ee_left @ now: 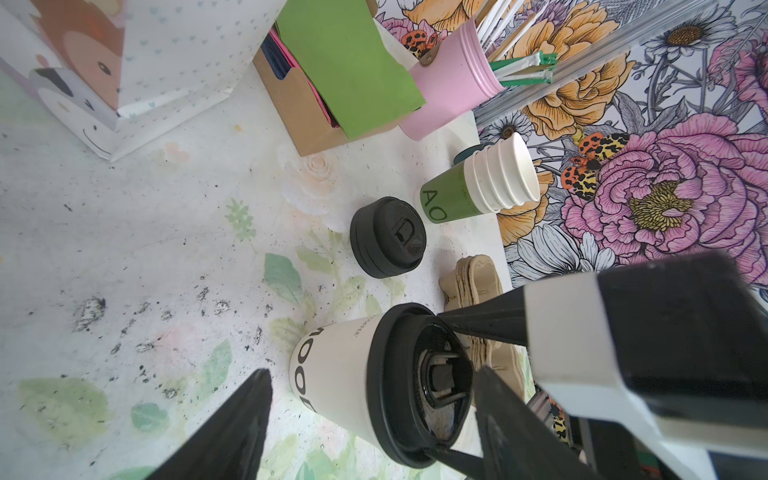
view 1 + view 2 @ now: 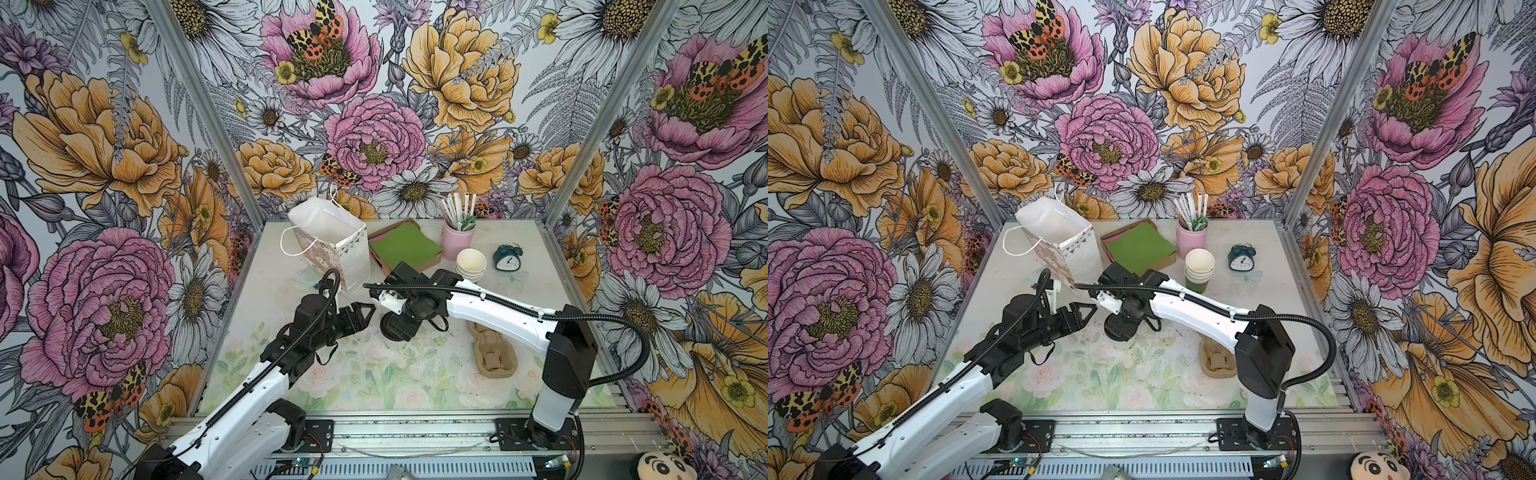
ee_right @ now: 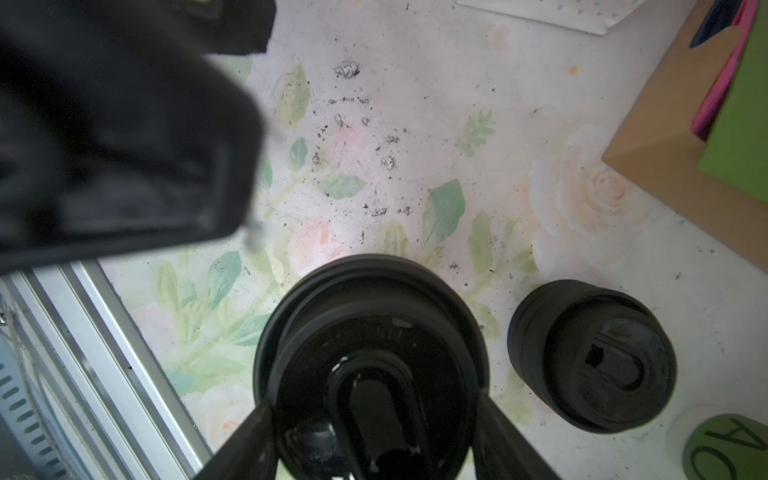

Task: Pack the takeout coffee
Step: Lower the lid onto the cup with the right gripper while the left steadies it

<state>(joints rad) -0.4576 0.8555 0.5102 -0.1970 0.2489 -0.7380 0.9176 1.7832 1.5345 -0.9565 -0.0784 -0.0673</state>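
**Right gripper has the coffee from straight above**
The takeout coffee (image 1: 340,374) stands upright on the bench (image 2: 266,320), long axis vertical. The right gripper (image 3: 374,405) sits directly over it, pinching opposite sides of the black lid rim. The left gripper (image 2: 365,312), jaws apart, points at the cup's side, just short of touching. I'd say the left arm owns the lift toward the gift bag (image 2: 332,245) behind.

The right wrist view's edge cuts off the takeout coffee (image 3: 374,324).
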